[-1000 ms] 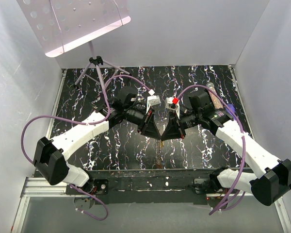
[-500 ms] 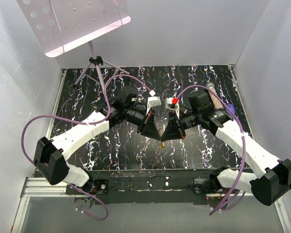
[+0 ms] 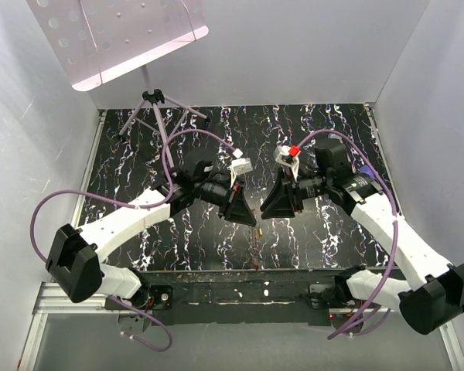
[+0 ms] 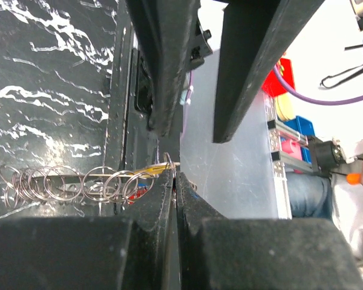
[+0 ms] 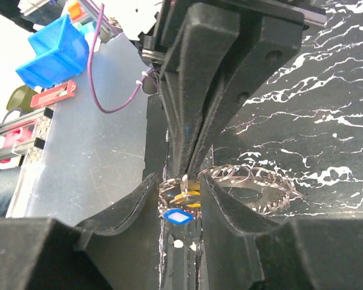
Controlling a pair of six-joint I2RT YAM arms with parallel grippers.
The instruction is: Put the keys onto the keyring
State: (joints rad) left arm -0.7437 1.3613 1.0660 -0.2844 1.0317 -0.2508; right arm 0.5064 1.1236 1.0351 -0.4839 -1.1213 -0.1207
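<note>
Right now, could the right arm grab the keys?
Probably yes. The right gripper is open, and the keys, dangling from the ring the left gripper pinches, seem to sit right between the open fingers, nothing in the way.

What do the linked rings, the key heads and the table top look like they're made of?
Linked rings: thin wire, probably steel; silvery with bright glints.
Key heads: likely plastic; flat opaque blue and yellow colour.
Table top: unclear, maybe a printed laminate; black with white marble-like veins.
</note>
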